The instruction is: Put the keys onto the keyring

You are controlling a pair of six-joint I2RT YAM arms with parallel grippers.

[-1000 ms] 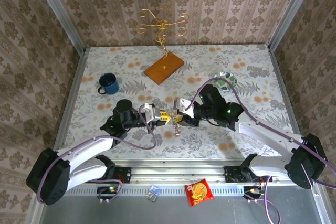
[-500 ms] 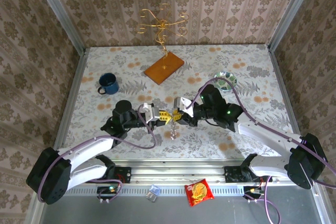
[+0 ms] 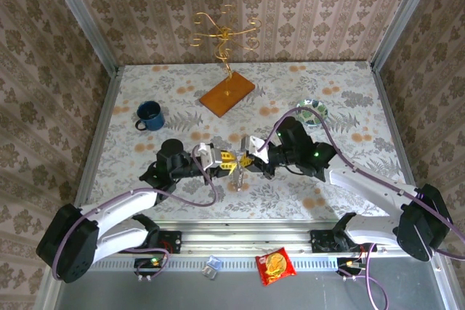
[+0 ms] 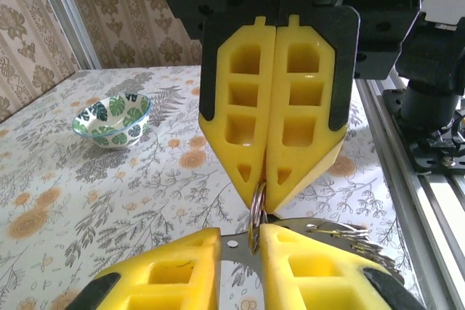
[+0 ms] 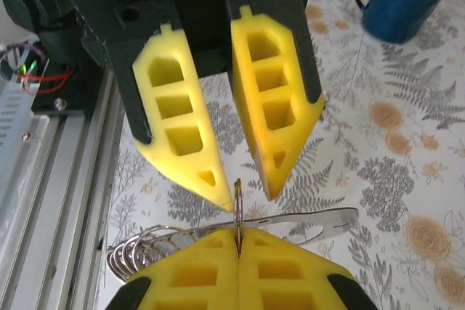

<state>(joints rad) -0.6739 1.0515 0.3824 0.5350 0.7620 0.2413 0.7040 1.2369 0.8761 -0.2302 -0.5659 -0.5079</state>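
Observation:
My right gripper (image 5: 238,234) is shut on a small silvery split ring (image 5: 237,201) that stands upright from its pads. The ring is threaded on the keyring (image 5: 320,221), a thin flat silvery band running crosswise under the fingertips, with several wire loops (image 5: 127,252) bunched at one end. My left gripper (image 4: 240,231) faces the right gripper (image 4: 261,194) tip to tip, jaws parted, with the split ring (image 4: 256,212) in the gap and the band (image 4: 320,224) behind it. In the top view the left gripper (image 3: 231,161) and the right gripper (image 3: 247,159) meet above the table's middle front. The keys are hidden.
A blue mug (image 3: 150,115) stands at the left. At the right sits a green-patterned bowl (image 3: 312,110). A gold wire stand on a wooden base (image 3: 227,94) is at the back. The aluminium rail (image 3: 240,241) runs along the front edge, with a snack packet (image 3: 276,265) beyond it.
The right gripper has closed on the split ring and moved slightly left. The left gripper's jaws have parted from shut. The dangling metal has shifted left with them.

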